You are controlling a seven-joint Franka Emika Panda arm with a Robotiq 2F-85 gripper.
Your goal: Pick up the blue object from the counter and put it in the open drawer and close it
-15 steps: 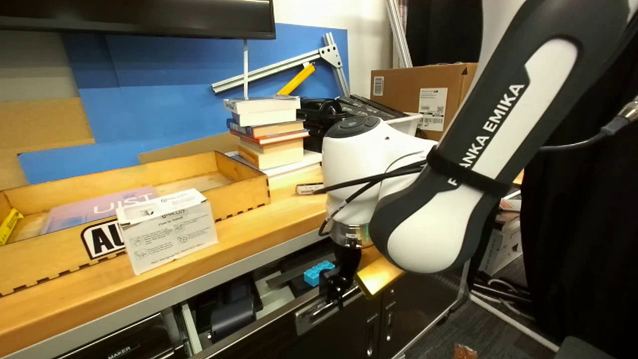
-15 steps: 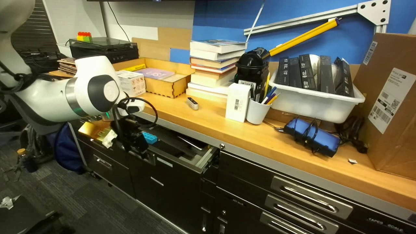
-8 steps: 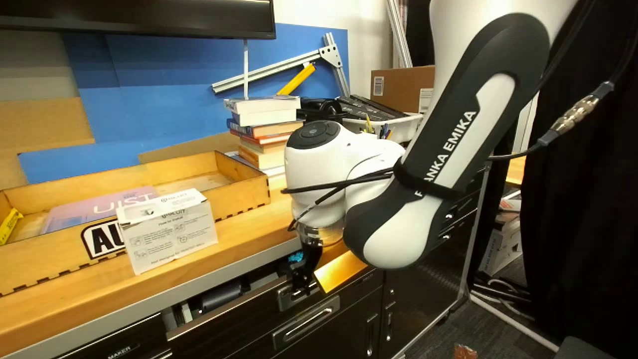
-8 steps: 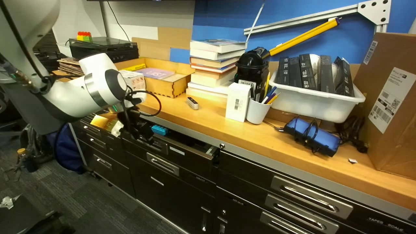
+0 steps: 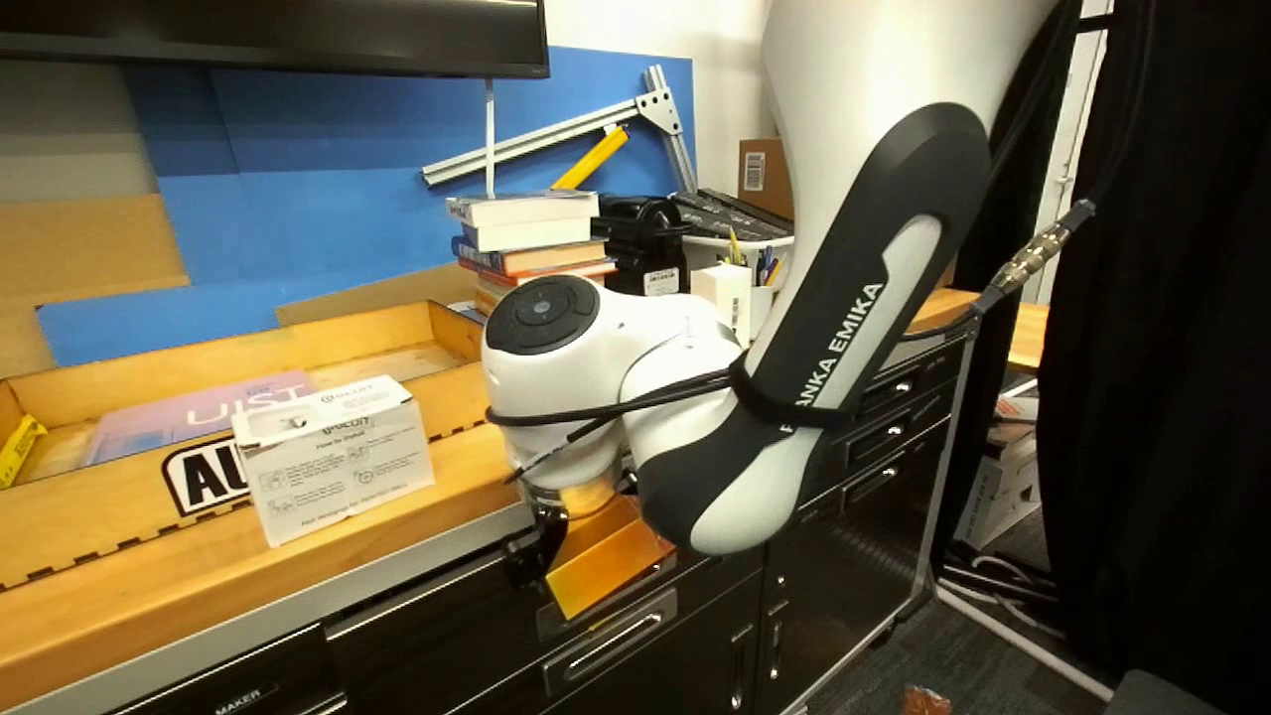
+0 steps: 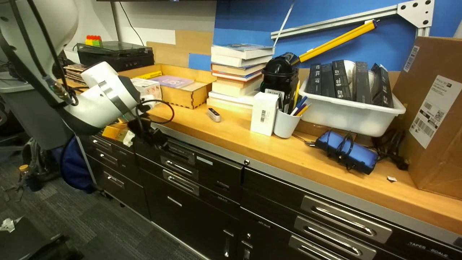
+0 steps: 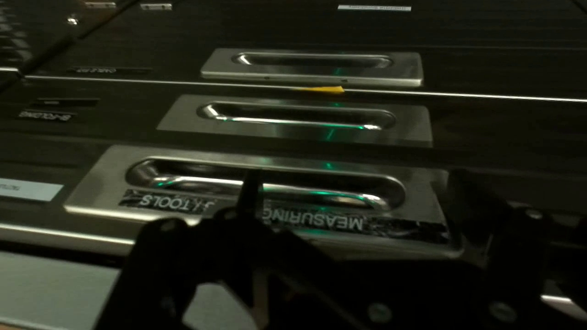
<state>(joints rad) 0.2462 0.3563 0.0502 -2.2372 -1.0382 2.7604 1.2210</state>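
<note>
The drawer (image 6: 220,166) is shut or almost shut, its black front in line with the cabinet below the counter (image 6: 231,133). Its front also shows in an exterior view (image 5: 427,626), and its silver bar handle shows in the wrist view (image 7: 302,189). The blue object is out of sight; the drawer front and counter hide the drawer's inside. My gripper (image 7: 362,197) is open, fingers apart with nothing between them. It is at the drawer's handle plate, one finger across the handle and the other by the plate's end. Contact is hard to tell. It also shows in an exterior view (image 6: 160,141).
A white box (image 5: 333,457) stands at the counter's front edge beside a wooden tray (image 5: 487,348). A stack of books (image 6: 238,72), a small white device (image 6: 213,115) and a white bin (image 6: 353,115) are on the counter. More handles (image 7: 298,117) lie below the drawer.
The arm and gripper moved toward the cabinet, and the drawer went from partly open to shut or almost shut. The blue block, seen inside the drawer earlier, is now hidden.
</note>
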